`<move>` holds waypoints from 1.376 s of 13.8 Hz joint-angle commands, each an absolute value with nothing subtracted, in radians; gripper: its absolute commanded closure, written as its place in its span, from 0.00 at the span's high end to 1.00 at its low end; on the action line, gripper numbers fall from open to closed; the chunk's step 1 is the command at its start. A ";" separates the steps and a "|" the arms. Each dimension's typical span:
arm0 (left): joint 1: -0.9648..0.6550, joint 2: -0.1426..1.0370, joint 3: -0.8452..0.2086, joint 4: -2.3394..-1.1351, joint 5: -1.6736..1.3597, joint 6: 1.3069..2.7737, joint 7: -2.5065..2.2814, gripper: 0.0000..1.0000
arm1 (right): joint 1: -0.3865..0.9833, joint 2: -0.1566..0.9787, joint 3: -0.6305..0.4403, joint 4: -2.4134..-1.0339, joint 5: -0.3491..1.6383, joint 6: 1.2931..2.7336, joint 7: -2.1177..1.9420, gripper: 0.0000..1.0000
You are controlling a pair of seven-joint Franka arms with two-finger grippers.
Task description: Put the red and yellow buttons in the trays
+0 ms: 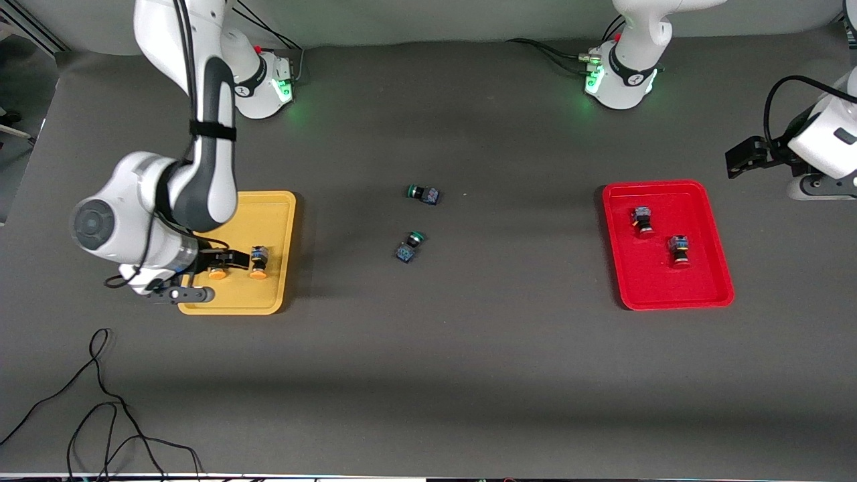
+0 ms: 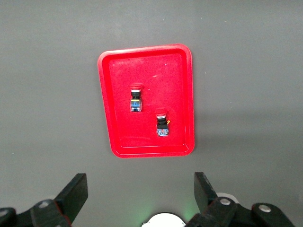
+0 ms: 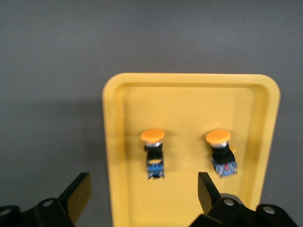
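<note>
Two yellow buttons [image 1: 216, 273] [image 1: 259, 261] lie in the yellow tray [image 1: 271, 221], at the right arm's end of the table. My right gripper [image 1: 211, 276] moves open well above that tray, over one yellow button [image 3: 152, 151], and holds nothing. The second yellow button [image 3: 220, 151] lies beside it on the tray [image 3: 189, 104]. Two red buttons [image 1: 643, 221] [image 1: 679, 251] rest in the red tray [image 1: 659, 284] toward the left arm's end. My left gripper [image 1: 742, 161] waits open and empty, raised off to the side of the red tray [image 2: 151, 71].
Two green-capped switches [image 1: 424, 194] [image 1: 410, 246] lie on the dark mat midway between the trays. A loose black cable [image 1: 100, 402] curls on the mat near the front camera, at the right arm's end.
</note>
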State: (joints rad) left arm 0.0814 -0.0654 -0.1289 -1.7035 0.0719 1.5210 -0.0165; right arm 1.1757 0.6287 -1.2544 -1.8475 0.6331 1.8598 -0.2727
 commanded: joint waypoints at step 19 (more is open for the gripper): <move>0.097 -0.072 -0.143 -1.723 0.038 1.494 0.005 1.00 | 0.294 0.106 -0.401 -1.597 0.094 1.628 -0.152 1.00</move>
State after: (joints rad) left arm 0.0892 -0.0639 -0.1366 -1.7188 0.0501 1.5052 -0.0148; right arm 0.4650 0.1615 -0.5828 -1.5589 0.1308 1.6068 -0.1812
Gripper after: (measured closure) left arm 0.000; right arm 0.000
